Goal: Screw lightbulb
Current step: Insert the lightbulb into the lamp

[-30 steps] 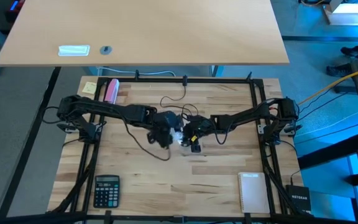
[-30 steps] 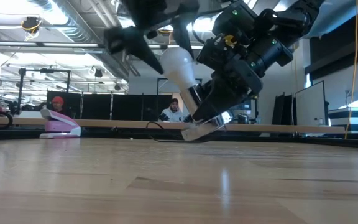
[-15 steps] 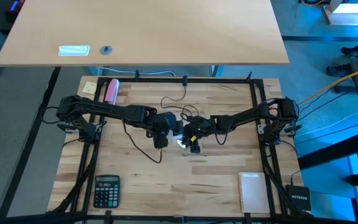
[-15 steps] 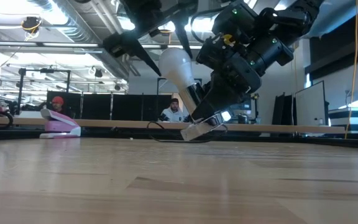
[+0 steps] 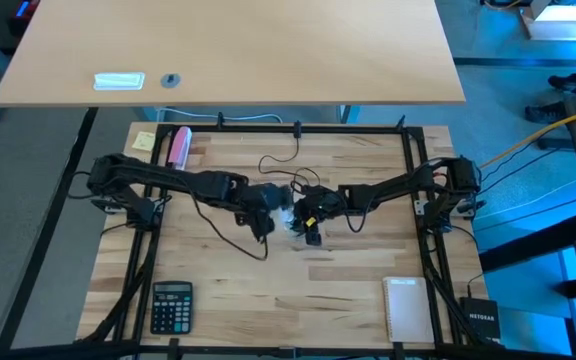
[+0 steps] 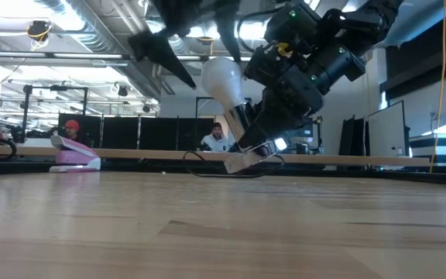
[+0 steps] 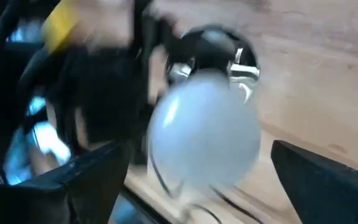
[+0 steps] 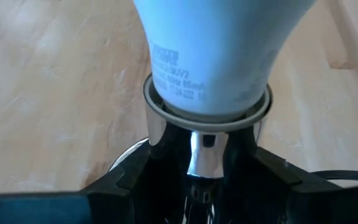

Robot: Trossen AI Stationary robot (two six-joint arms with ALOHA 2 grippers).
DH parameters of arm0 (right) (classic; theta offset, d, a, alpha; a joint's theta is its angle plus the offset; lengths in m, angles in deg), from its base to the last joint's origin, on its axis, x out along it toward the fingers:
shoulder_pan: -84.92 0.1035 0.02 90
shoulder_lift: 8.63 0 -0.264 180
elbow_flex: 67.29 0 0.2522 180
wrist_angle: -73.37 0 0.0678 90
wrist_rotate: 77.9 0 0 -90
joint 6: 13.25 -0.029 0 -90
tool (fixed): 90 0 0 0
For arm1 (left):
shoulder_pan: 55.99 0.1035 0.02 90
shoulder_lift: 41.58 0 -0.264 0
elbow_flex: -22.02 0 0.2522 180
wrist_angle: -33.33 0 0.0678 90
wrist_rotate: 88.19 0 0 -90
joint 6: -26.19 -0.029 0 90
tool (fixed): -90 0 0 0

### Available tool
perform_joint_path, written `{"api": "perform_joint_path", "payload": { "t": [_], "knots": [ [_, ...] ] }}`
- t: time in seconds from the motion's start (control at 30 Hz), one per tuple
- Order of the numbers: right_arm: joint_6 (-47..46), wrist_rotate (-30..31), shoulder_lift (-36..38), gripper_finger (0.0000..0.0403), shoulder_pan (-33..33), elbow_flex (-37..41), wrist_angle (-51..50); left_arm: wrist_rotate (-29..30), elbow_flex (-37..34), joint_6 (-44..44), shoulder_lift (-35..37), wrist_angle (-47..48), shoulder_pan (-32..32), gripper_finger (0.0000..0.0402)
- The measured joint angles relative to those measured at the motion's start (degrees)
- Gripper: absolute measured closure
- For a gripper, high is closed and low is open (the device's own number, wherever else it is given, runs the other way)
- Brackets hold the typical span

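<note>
High view: the wooden table (image 5: 268, 290) is carrying both arms, which are meeting near its middle, with the silver socket (image 6: 246, 160) as the landmark there. The right gripper (image 5: 311, 218) is clamping the socket, tilting it off the tabletop. The left gripper (image 5: 268, 201) is sitting just above the lightbulb's rounded end, its fingers (image 6: 157, 54) spreading wide on either side of the lightbulb (image 6: 224, 80) without touching it. The lightbulb is standing in the socket, its long axis leaning, screw base down in the socket, rounded white end pointing up toward the left gripper.
</note>
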Motion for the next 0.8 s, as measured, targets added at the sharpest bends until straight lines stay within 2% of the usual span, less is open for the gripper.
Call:
{"api": "perform_joint_path", "payload": {
  "t": [0.1,0.33,0.43,0.67,0.8],
  "knots": [
    [0.03,-0.03,0.0,0.0223,0.07,0.0,-0.25,0.37,0.04,15.57,3.46,2.26,-0.4,0.0016],
    [0.15,-0.03,0.0,0.0223,0.04,0.0,-0.51,0.32,0.13,66.93,10.84,1.23,-0.47,0.0015],
    [0.17,-0.03,0.0,0.0223,0.04,0.0,-0.61,0.32,0.13,83.41,12.09,1.26,-1.08,0.0015],
    [0.2,-0.03,0.0,0.0223,0.01,0.0,-0.49,0.27,0.13,112.37,10.99,-0.66,-1.28,0.0015],
    [0.22,-0.03,0.0,0.0223,0.0,0.02,-0.48,-0.93,0.11,122.57,8.04,1.05,-0.05,0.0015]
  ]
}}
